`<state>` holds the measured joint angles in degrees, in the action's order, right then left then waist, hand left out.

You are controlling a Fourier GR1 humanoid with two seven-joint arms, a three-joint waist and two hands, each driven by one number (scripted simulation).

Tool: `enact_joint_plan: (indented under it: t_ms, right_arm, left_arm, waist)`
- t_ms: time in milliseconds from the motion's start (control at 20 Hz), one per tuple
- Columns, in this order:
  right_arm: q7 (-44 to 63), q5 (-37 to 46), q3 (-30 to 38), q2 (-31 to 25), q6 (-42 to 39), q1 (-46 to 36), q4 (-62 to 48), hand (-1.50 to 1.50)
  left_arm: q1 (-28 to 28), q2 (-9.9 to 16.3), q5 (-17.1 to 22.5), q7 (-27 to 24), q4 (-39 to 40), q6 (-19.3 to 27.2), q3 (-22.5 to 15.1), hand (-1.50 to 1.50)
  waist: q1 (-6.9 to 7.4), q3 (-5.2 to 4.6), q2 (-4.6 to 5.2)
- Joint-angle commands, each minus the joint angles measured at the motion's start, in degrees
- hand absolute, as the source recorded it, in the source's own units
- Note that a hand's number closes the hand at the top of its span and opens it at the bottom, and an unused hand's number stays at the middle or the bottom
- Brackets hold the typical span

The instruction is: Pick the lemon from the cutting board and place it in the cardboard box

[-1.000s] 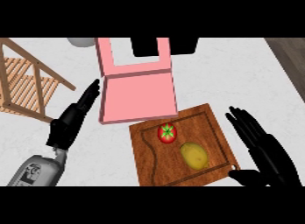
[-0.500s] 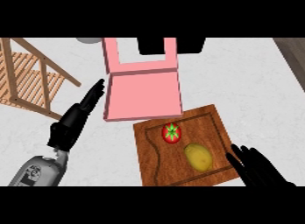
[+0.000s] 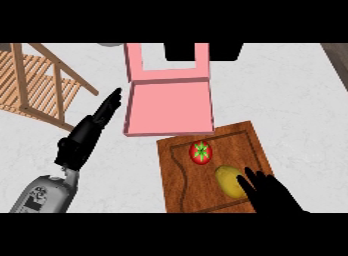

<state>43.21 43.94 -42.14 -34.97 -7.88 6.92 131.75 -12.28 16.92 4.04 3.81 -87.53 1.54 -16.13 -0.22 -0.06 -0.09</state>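
Right hand (image 3: 274,196): has closed in; relaxed fingers (image 3: 248,179) touch the lemon (image 3: 228,180), not yet grasping.
Left hand (image 3: 88,134): resting, released.

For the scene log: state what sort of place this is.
Probably a kitchen counter: a wooden cutting board carrying a tomato and a lemon lies on a pale worktop.

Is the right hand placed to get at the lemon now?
Probably yes: the right hand is beside the lemon on the cutting board, fingers straight; the tomato sits clear of it.
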Motion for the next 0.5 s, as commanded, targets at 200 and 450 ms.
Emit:
enact_joint_plan:
  t_ms: [200, 450]
  right_arm:
    - [3.1, 3.1, -0.7, 10.6, -6.5, -5.4, -8.3, -1.50]
    - [1.5, 5.2, 0.8, 14.2, -6.3, -5.8, -14.1, -1.50]
  left_arm:
    - [-1.3, -2.2, -1.9, 2.9, -1.8, -1.7, 2.9, 0.00]
    - [0.5, -2.1, -1.5, 2.5, -2.7, -4.7, 4.8, 0.00]
  waist:
    - [0.28, 0.06, 0.07]
    - [0.30, 0.06, 0.07]
